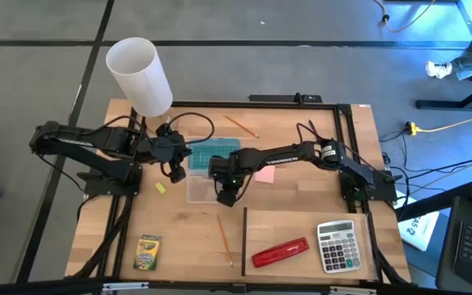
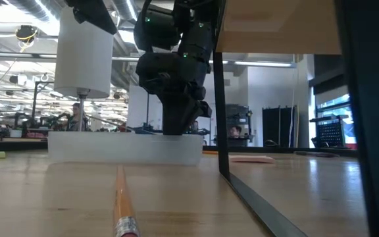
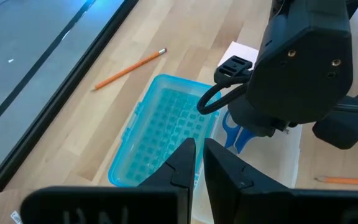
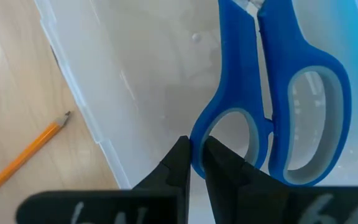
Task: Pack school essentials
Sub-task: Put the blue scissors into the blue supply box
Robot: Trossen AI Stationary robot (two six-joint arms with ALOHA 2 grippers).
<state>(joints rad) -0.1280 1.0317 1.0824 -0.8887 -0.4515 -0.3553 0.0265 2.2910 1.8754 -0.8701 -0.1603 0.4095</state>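
Blue-handled scissors (image 4: 291,93) are inside the clear base (image 1: 197,187) of an open pencil box, whose blue lid (image 3: 160,130) lies flipped open beside it. My right gripper (image 4: 194,144) reaches down into the base, shut on one scissor handle. My left gripper (image 3: 197,146) hangs shut and empty above the blue lid. On the table lie a crayon box (image 1: 147,251), a pink sticky-note pad (image 1: 263,174), a yellow eraser (image 1: 160,188) and two orange pencils (image 1: 224,239) (image 1: 240,125). My right gripper pinches the outer rim of one handle loop (image 4: 197,134) between its two fingers. The fingers come from above, pointing steeply down into the box. The scissors lie flat within the clear base; whether they rest on its floor I cannot tell.
A red stapler (image 1: 281,252) and a grey calculator (image 1: 337,244) sit at the near right, to the right of a thin black divider (image 1: 245,233). A white cylinder (image 1: 138,74) stands at the far left. Bare wood lies at the near middle around the pencil.
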